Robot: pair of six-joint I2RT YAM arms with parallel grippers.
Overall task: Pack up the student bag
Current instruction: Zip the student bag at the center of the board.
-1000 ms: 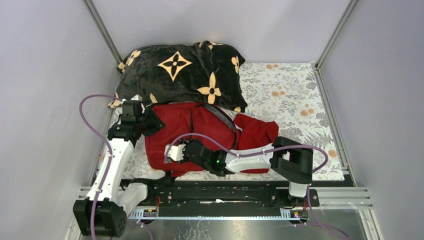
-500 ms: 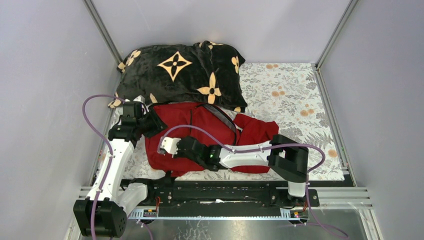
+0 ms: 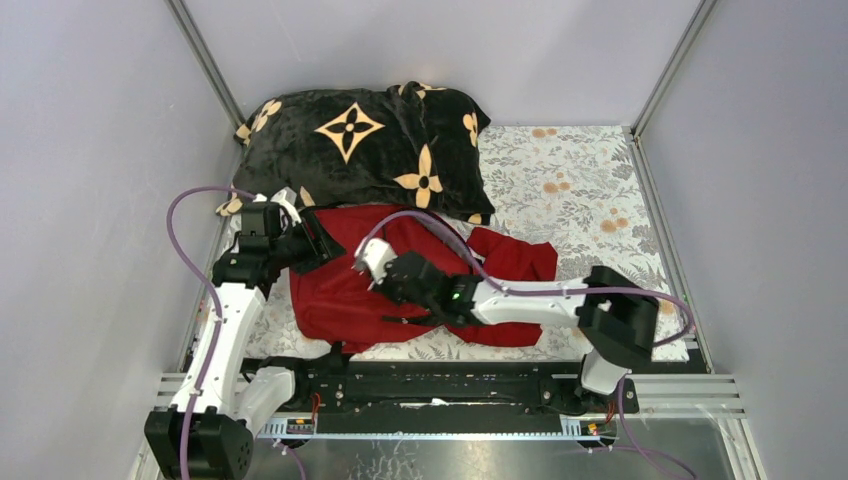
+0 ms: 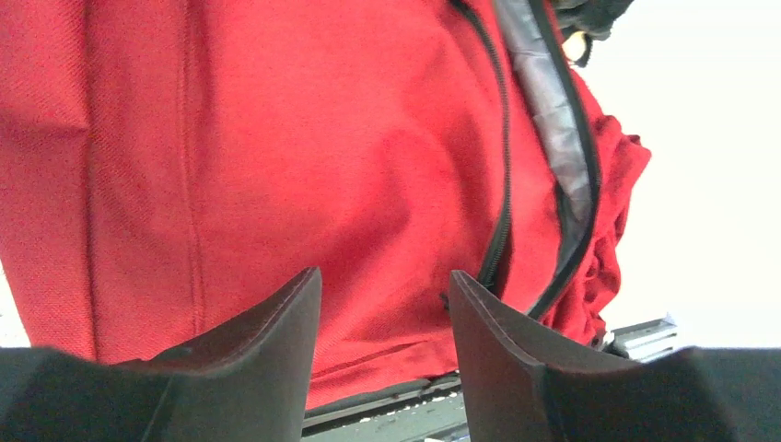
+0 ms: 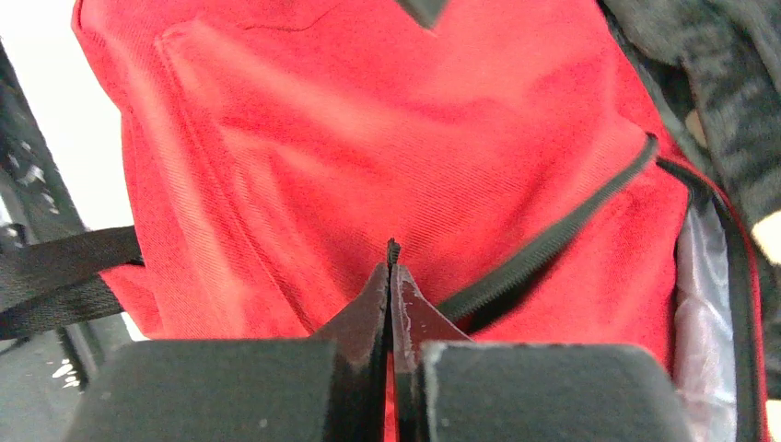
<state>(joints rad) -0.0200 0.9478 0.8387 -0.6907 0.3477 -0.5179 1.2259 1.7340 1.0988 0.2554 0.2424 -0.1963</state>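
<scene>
Student bag point(image 3: 340, 300), a large red fabric backpack, lies flat on the left half of the bench point(image 3: 590, 190), which has a grey floral cover; its far edge touches a black plush blanket point(image 3: 370, 140) with tan flower motifs, heaped against the back left corner; a smaller dark-red cloth point(image 3: 515, 262) lies bunched against the bag's right side. Left end effector point(image 3: 318, 240) sits at the bag's upper left corner; in the left wrist view point(image 4: 382, 285) its two dark fingers are spread apart, with red fabric point(image 4: 276, 138) filling the gap between them and nothing gripped. A black zipper line point(image 4: 502, 184) curves down the bag beside a strip of grey lining point(image 4: 543, 120) where the bag gapes slightly. Right arm reaches across from the right, and the right end effector point(image 3: 372, 272) is over the middle of the bag; in the right wrist view point(image 5: 391, 267) the fingertips are pressed tightly together just above the red cloth point(image 5: 368, 138) — a tiny dark sliver pokes out at the tip, too small to identify. The zipper point(image 5: 553, 239) runs diagonally just right of those tips; a dark strap point(image 5: 55, 267) trails off the bag's left edge.
</scene>
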